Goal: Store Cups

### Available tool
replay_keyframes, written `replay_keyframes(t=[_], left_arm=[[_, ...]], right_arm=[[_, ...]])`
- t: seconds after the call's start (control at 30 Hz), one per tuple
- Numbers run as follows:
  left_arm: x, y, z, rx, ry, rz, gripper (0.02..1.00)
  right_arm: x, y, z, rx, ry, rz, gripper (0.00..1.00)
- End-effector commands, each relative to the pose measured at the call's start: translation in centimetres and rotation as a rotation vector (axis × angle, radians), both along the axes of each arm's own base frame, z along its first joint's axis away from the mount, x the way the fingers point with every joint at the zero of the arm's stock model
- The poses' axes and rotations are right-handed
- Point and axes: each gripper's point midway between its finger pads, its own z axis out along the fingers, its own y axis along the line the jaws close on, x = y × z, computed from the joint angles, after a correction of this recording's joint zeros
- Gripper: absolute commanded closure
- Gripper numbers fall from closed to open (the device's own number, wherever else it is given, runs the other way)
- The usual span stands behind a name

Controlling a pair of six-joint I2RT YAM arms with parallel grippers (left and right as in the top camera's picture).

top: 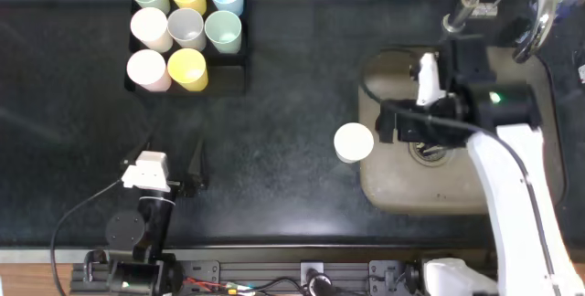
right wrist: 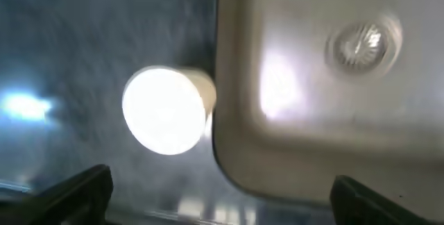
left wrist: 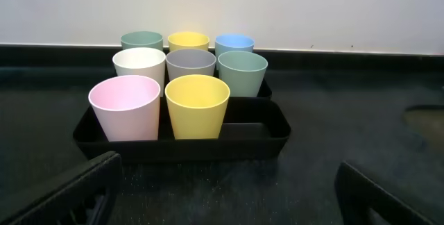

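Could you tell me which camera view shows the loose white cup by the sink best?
The top view: the white cup shows whole on the worktop, at the sink rim. The right wrist view shows it as a pale disc beside that rim. The left wrist view faces the tray.

white cup (top: 353, 141), black tray (left wrist: 182, 147), beige sink (top: 391, 197)

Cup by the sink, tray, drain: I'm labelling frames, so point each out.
Cup (top: 353, 141), top view, its round top face.
Tray (left wrist: 257, 146), left wrist view, its front wall.
Drain (right wrist: 364, 42), right wrist view, its centre.
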Motion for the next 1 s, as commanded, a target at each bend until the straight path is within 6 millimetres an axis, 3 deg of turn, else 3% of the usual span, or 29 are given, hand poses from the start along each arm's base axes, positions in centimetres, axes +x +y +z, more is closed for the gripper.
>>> replay_keyframes(t=[0.03, 0.47, 0.7, 1.0], left_arm=[[0.0, 0.2, 0.0, 0.018, -0.008, 0.009, 0.02], [0.0, 0.2, 0.0, 0.018, -0.008, 0.008, 0.018], [0.0, 0.2, 0.0, 0.018, -0.008, 0.009, 0.018], [0.0, 0.2, 0.0, 0.018, -0.008, 0.008, 0.02]], right_arm=[[-0.4, 0.8, -1.5, 0.013, 0.1, 0.054, 0.003], [0.9, 0.9, -5.8, -0.038, 0.238, 0.072, 0.003], [1.6, 2.4, -8.0, -0.051, 0.265, 0.162, 0.005], [2.4, 2.5, -9.5, -0.114, 0.244, 0.198, 0.126]])
